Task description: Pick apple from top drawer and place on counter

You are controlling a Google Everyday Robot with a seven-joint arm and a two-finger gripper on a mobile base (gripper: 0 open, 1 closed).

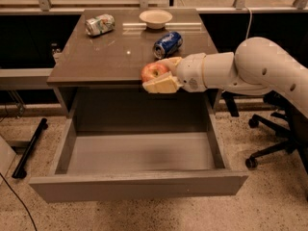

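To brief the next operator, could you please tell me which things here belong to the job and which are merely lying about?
Belonging to the job: apple, gripped by the pincer at the front edge of the counter; open top drawer.
Lying about: blue soda can, crushed can and bowl on the counter; office chair on the floor.

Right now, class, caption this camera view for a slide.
The gripper holds the apple at the edge of the counter, above the open top drawer.
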